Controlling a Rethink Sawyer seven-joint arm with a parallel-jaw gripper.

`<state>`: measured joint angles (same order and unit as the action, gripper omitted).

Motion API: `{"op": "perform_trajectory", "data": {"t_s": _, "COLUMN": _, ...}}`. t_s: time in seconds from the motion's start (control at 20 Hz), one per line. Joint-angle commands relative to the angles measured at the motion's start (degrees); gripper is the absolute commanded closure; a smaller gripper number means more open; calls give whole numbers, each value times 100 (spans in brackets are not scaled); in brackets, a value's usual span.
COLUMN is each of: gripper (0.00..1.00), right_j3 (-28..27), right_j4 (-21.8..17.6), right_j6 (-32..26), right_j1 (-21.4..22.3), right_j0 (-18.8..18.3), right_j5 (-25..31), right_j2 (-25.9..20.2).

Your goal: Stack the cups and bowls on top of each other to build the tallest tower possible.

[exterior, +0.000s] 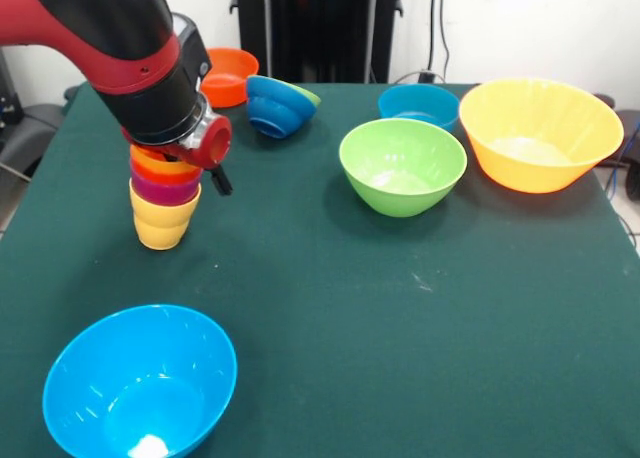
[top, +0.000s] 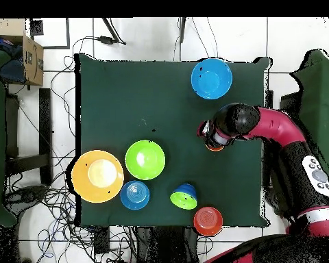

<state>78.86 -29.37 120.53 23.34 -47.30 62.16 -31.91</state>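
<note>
Four plastic tumblers form the tower [exterior: 164,200] at left of centre in the front view: a yellow cup as base, a purple one nested in it, then red-orange and orange-yellow rims above. My claw [exterior: 178,148] sits directly over the top of this stack, my red and black arm covering the upper rims. The claw is apart, not clamped on the top cup. Nesting keeps the narrow column upright and centred, which I judge is why the cups went first.

Six bowls are counted, all apart from the tower. A large light blue plastic bowl [exterior: 140,382] stands upright at lower left. A green bowl [exterior: 402,165] sits at centre right, with a large orange-yellow bowl [exterior: 540,133] beside it at right and a small blue bowl [exterior: 418,105] behind and between them. An orange-red bowl [exterior: 229,75] stands at upper left. A dark blue bowl [exterior: 280,106] lies tipped on its side near it, showing green lining, possibly a second bowl nested within.
</note>
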Motion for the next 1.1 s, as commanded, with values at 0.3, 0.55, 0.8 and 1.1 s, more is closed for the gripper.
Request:
{"op": "perform_trajectory", "data": {"t_s": 0.3, "gripper": 0, "right_j3": 325, "right_j4": -805, "right_j6": -1467, "right_j1": -106, "right_j0": 124, "right_j5": -425, "right_j2": 90}}
{"op": "perform_trajectory", "data": {"t_s": 0.55, "gripper": 0, "right_j3": 345, "right_j4": -986, "right_j6": -1559, "right_j1": 66, "right_j0": 154, "right_j5": 21, "right_j2": 288}}
{"op": "perform_trajectory", "data": {"t_s": 0.8, "gripper": 0, "right_j3": 560, "right_j4": -1014, "right_j6": -1514, "right_j1": 230, "right_j0": 106, "right_j5": 100, "right_j2": 288}}
{"op": "perform_trajectory", "data": {"t_s": 1.1, "gripper": 0, "right_j3": 740, "right_j4": -1026, "right_j6": -1393, "right_j1": 409, "right_j0": 110, "right_j5": 195, "right_j2": 278}}
